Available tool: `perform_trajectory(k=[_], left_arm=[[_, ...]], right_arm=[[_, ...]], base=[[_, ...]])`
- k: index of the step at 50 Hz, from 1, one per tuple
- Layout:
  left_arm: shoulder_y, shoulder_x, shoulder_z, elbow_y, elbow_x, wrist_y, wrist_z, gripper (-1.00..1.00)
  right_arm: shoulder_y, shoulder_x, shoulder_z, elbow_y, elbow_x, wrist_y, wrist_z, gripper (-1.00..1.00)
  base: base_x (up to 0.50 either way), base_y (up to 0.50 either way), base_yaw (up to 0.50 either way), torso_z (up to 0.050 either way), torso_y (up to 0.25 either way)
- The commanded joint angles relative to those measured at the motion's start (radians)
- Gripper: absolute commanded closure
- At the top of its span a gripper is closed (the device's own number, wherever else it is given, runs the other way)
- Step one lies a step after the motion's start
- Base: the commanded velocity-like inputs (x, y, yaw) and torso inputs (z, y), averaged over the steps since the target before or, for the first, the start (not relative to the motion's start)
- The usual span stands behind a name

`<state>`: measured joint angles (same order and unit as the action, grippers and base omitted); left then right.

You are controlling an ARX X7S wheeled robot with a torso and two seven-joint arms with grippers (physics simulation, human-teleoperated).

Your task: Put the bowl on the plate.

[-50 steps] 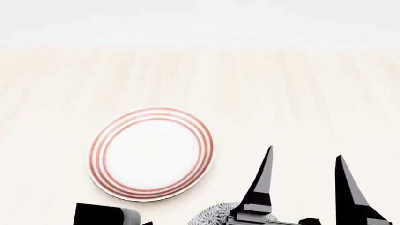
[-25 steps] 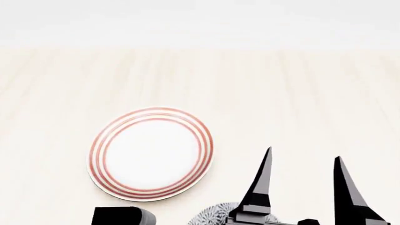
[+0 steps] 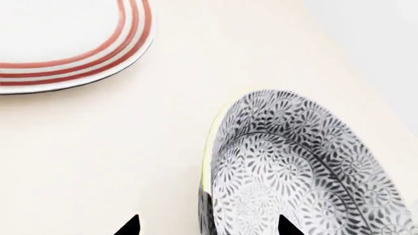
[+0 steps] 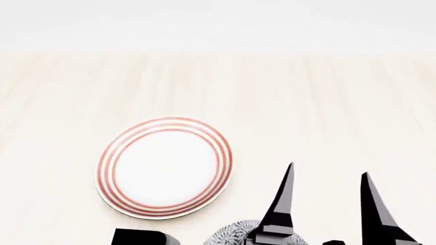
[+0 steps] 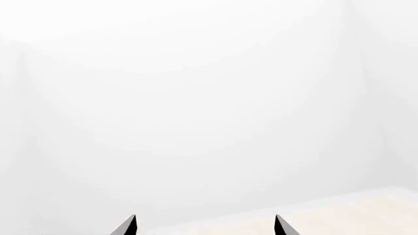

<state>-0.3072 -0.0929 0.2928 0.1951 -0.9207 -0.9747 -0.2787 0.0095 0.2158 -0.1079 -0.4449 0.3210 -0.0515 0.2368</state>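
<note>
Now left hand [image 3: 205, 227] nearer bowl [image 3: 294, 166] — slightly.

- Your right gripper [image 4: 327, 176] shows two long black fingers tapering to sharp points, each with a grey shaded face.
- Blocky black and grey housings sit at their bases.
- Your left gripper [image 3: 207, 224] shows only a bulky black body at the bottom edge.
</note>
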Motion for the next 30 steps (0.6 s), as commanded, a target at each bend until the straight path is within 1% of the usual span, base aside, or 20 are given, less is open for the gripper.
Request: perform_trajectory(k=[1,11,16,20,22,30], left_arm=[[-0.001,-0.003,0.018,-0.013,0.021,0.03,0.025,1.0],[-0.018,-0.045,0.076,0.037,0.092,0.075,0.024,1.0],[-0.046,-0.061,0.075,0.028,0.099,0.083,0.034,1.0],[-0.091,-0.072,0.07,0.011,0.118,0.096,0.035,1.0],[-0.134,-0.082,0.075,-0.006,0.146,0.114,0.045,1.0],[-0.232,-0.092,0.067,-0.058,0.171,0.138,0.066,1.0]], right_arm=[[-0.003,-0.008,0.008,-0.001,-0.01,-0.003,-0.013,-1.0],[-0.004,-0.002,0.0,0.002,-0.004,0.003,-0.009,-1.0],[-0.006,0.0,-0.005,0.007,-0.004,-0.002,-0.011,-1.0],[-0.006,0.002,-0.008,0.005,-0.003,0.0,-0.009,-1.0],[-0.005,0.003,-0.009,0.008,-0.003,-0.002,-0.009,-1.0],[-0.004,0.007,-0.012,0.008,0.0,-0.003,-0.004,-1.0]], base=[[0.0,0.0,0.0,0.0,0.0],[0.0,0.0,0.0,0.0,0.0],[0.0,0.0,0.0,0.0,0.0],[0.0,0.0,0.0,0.0,0.0],[0.0,0.0,0.0,0.0,0.0],[0.0,0.0,0.0,0.0,0.0]])
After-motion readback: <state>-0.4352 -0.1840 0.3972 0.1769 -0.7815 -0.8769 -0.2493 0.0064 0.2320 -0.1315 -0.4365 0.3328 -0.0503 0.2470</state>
